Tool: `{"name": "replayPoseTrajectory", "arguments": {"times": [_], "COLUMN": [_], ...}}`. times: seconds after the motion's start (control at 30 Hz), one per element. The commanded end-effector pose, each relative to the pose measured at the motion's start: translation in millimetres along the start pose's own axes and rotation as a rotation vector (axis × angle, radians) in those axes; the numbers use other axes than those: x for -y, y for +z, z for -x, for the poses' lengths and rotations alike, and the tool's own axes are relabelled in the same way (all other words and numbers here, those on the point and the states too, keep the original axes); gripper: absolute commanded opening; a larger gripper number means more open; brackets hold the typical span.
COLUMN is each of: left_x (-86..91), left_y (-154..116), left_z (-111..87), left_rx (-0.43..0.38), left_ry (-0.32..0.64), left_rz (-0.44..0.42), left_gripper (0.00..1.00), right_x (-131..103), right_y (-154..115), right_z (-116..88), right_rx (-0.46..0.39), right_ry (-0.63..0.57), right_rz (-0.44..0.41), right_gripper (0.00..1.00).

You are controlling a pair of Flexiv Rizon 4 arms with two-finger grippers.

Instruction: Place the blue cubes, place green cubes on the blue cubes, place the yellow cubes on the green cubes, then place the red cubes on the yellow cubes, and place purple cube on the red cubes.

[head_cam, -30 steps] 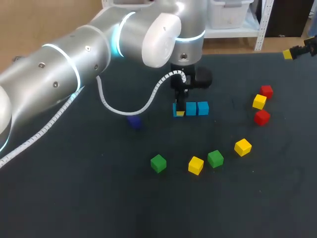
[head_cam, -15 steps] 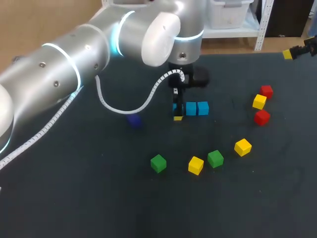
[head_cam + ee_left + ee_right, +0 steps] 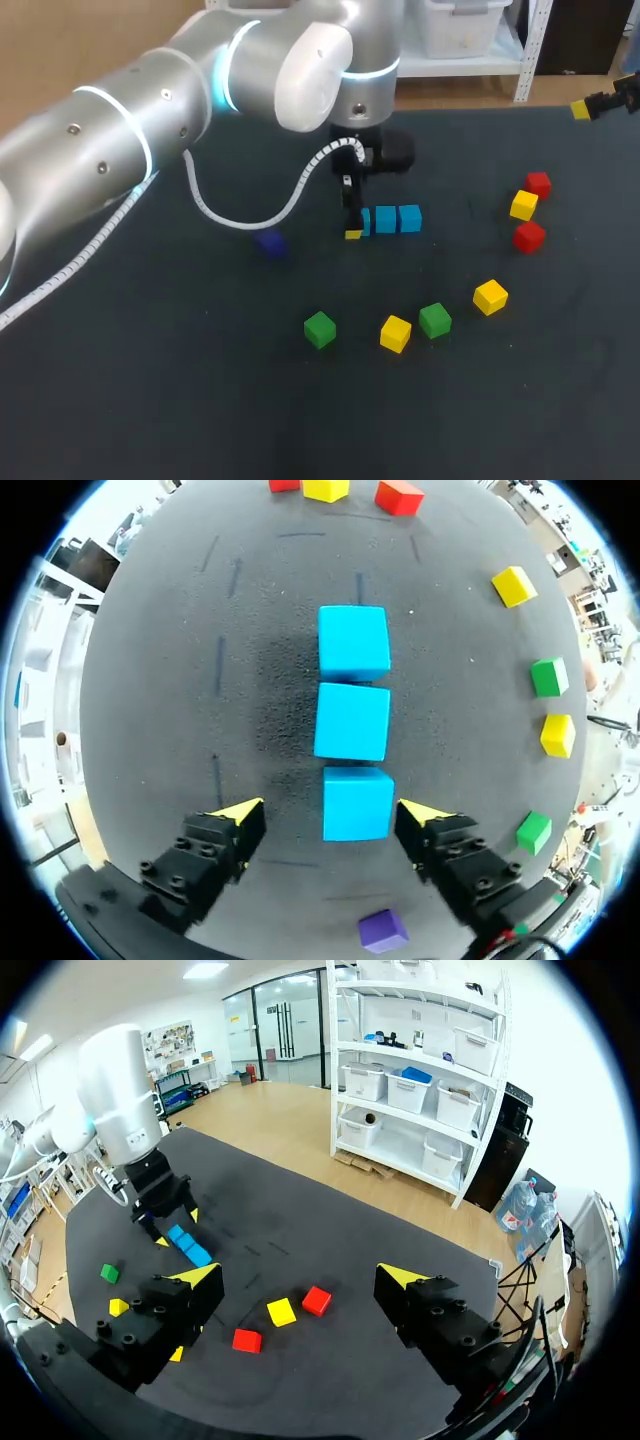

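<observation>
Three blue cubes lie in a straight row with small gaps; the head view shows two of them point(image 3: 386, 219) point(image 3: 409, 218) plainly. My left gripper point(image 3: 354, 222) hangs just above the third, the end cube point(image 3: 358, 802), which sits on the mat between the open fingers with a gap on each side. A purple cube point(image 3: 269, 243) lies to the left of the row. Two green cubes point(image 3: 319, 329) point(image 3: 434, 320) and a yellow cube point(image 3: 395, 333) sit nearer the front. My right gripper point(image 3: 300, 1278) is open and empty, high over the table's far right corner.
More yellow cubes point(image 3: 490, 296) point(image 3: 523, 205) and two red cubes point(image 3: 538, 184) point(image 3: 528, 236) are scattered at the right. My left arm point(image 3: 150, 110) spans the back left of the dark mat point(image 3: 180, 380).
My left gripper has opened and let go of the end blue cube, then drifted left. The cube stays in line with the other two. My right arm has not moved.
</observation>
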State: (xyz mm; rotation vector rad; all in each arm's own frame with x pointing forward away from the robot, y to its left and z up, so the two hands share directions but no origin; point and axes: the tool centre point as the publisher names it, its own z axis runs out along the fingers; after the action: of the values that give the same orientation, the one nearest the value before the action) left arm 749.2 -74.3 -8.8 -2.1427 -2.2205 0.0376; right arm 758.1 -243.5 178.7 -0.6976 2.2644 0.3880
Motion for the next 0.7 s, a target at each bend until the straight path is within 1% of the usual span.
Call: {"name": "replayPoseTrajectory", "arguments": {"times": [0.03,0.07,0.13,0.2,0.23,0.27,0.3,0.33,0.37,0.4,0.43,0.7], "left_x": [1.9,1.8,1.0,1.0,1.0,1.0,1.0,1.1,1.2,1.3,1.4,4.0], "left_y": [-0.5,-0.5,-0.3,-0.2,-0.1,-0.1,-0.1,0.0,0.0,0.1,0.1,0.7], "left_z": [-2.1,-2.2,-2.5,-2.6,-2.6,-2.5,-2.5,-2.4,-2.1,-1.9,-1.8,-1.5], "left_rx": [0.003,0.004,0.005,0.007,0.008,0.01,0.01,0.011,0.012,0.012,0.013,0.009], "left_ry": [0.001,0.0,-0.002,-0.002,-0.002,-0.001,0.0,0.002,0.004,0.006,0.007,0.016], "left_rz": [0.007,0.007,0.007,0.006,0.005,0.004,0.004,0.003,0.002,0.002,0.001,0.003], "left_gripper": [0.67,0.66,0.51,0.48,0.44,0.31,0.23,0.24,0.27,0.34,0.37,0.35], "right_x": [0.0,0.0,0.0,0.0,0.0,0.0,0.0,0.0,0.0,0.0,0.0,0.0], "right_y": [0.2,0.2,0.2,0.2,0.2,0.2,0.2,0.2,0.2,0.2,0.2,0.2], "right_z": [0.1,0.1,0.1,0.1,0.1,0.1,0.1,0.1,0.1,0.1,0.1,0.1], "right_rx": [-0.001,-0.001,-0.001,-0.001,-0.001,-0.001,-0.001,-0.001,-0.001,-0.001,-0.001,-0.001], "right_ry": [0.0,0.0,0.0,0.0,0.0,0.0,0.0,0.0,0.0,0.0,0.0,0.0], "right_rz": [-0.002,-0.002,-0.002,-0.002,-0.002,-0.002,-0.002,-0.002,-0.002,-0.002,-0.002,-0.002], "right_gripper": [1.0,1.0,1.0,1.0,1.0,1.0,1.0,1.0,1.0,1.0,1.0,1.0]}}
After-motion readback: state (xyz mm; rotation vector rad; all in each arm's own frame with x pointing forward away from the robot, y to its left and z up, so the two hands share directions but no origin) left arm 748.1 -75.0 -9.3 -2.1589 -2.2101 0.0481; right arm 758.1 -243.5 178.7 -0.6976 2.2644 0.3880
